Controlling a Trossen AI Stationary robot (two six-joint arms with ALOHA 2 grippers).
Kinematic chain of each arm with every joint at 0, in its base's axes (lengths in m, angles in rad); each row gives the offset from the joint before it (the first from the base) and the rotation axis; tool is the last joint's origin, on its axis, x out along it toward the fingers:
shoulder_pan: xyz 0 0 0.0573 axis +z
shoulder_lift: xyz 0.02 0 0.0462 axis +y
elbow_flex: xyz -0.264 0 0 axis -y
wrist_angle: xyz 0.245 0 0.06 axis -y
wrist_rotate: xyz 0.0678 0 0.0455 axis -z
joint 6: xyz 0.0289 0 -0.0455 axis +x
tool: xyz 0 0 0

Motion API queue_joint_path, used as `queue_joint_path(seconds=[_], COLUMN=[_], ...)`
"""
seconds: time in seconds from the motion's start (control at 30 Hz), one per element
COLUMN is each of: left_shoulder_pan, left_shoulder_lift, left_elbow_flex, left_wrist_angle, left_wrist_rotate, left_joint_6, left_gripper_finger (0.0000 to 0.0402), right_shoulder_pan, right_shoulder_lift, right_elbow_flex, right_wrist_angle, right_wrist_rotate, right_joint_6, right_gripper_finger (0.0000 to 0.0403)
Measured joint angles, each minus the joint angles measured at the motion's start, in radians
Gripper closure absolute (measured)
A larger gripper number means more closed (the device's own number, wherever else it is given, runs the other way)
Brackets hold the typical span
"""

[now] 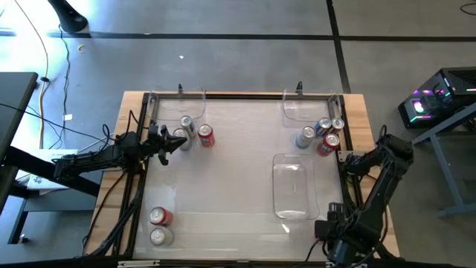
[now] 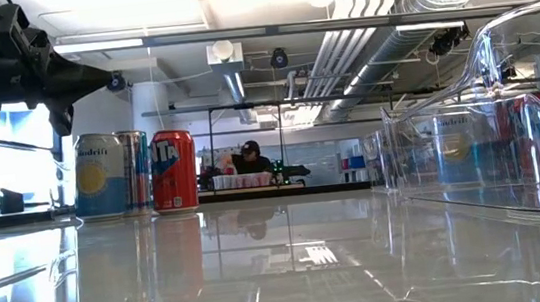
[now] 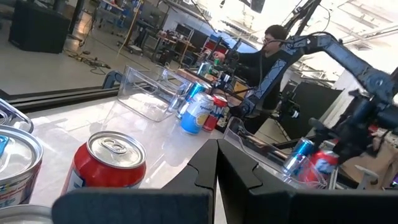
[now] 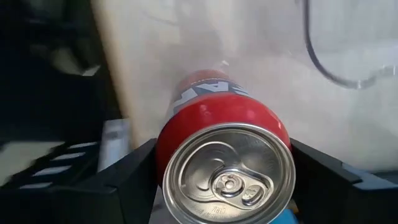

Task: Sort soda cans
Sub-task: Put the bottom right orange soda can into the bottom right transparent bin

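Three soda cans stand on their bases at the far left: a red can (image 1: pixel 205 136), a blue-and-white can (image 1: pixel 187 125) and a silver one (image 1: pixel 181 138). They show in the low view as red can (image 2: pixel 173 169) and pale blue can (image 2: pixel 99 176). My left gripper (image 1: pixel 169 140) hovers shut just left of them, above their tops (image 3: pixel 216 163). At the far right stand several more cans (image 1: pixel 321 128). My right gripper (image 1: pixel 342 156) is shut on a red can (image 4: pixel 222 158) at the near right. Two cans (image 1: pixel 160 225) stand at the near left corner. My right gripper holds the red can by its upper body (image 4: pixel 186 115), just under the silver top, pinched between the two fingers (image 4: pixel 134 167), one on each side. The wrist view looks down onto the can's top. Whether its base rests on the table is hidden by the can itself.
A clear bin (image 1: pixel 292 187) lies on the table's right half, near my right arm. Two more clear bins sit at the far edge, left bin (image 1: pixel 178 104) and right bin (image 1: pixel 311 106). A person (image 2: pixel 248 156) is in the room beyond the table. The table's middle holds nothing.
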Motion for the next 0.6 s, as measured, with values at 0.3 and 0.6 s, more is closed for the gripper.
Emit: queue_joint_path(seconds=[0.3, 0.6], left_shoulder_pan=[0.000, 0.000], left_shoulder_lift=[0.000, 0.000], left_elbow_flex=[0.000, 0.000], left_wrist_angle=[0.000, -0.001], left_wrist_rotate=[0.000, -0.001], left_joint_6=[0.001, 0.001], left_gripper_finger=[0.0401, 0.0401], right_shoulder_pan=[-0.074, -0.261], right_shoulder_lift=[0.001, -0.023], right_elbow_flex=[0.315, 0.320], right_wrist_angle=[-0.133, -0.293], right_wrist_rotate=[0.114, 0.303], right_joint_6=[-0.281, -0.651], right_gripper_finger=[0.0123, 0.0123])
